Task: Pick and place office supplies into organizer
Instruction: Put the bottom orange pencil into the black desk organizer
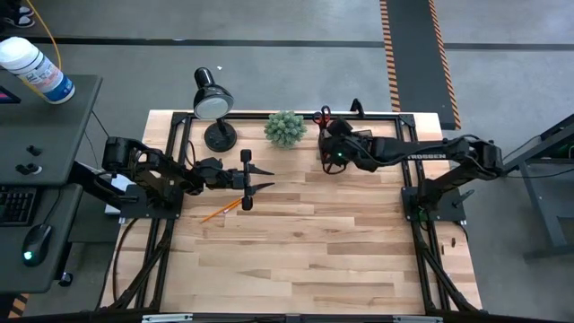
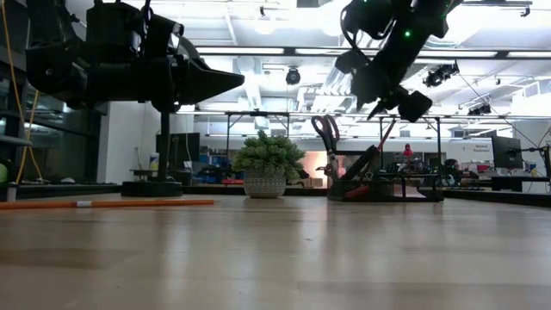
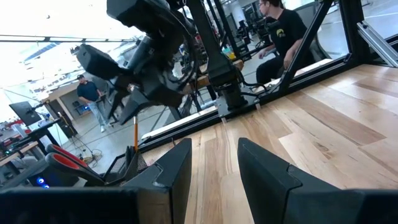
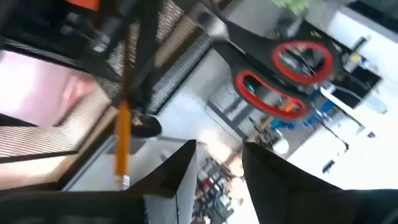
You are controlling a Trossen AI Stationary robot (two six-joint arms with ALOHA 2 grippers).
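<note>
Right gripper [image 1: 334, 154] over the black mesh organizer [image 2: 379, 184] at the table's far edge, jaws spread, nothing pinched. Orange pencil [image 4: 122, 142] upright in the organizer, just beside the fingers. Red-handled scissors [image 2: 326, 131] standing in it, pink sticky-note pad [image 4: 46, 93] inside. Left gripper [image 1: 249, 178] hovering mid-table, jaws spread, empty. Second orange pencil [image 1: 220, 211] flat on the table near it.

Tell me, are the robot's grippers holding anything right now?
No. The left gripper hovers open above the table, near a pencil. The right gripper is open over the organizer, with a pencil standing free below.
</note>
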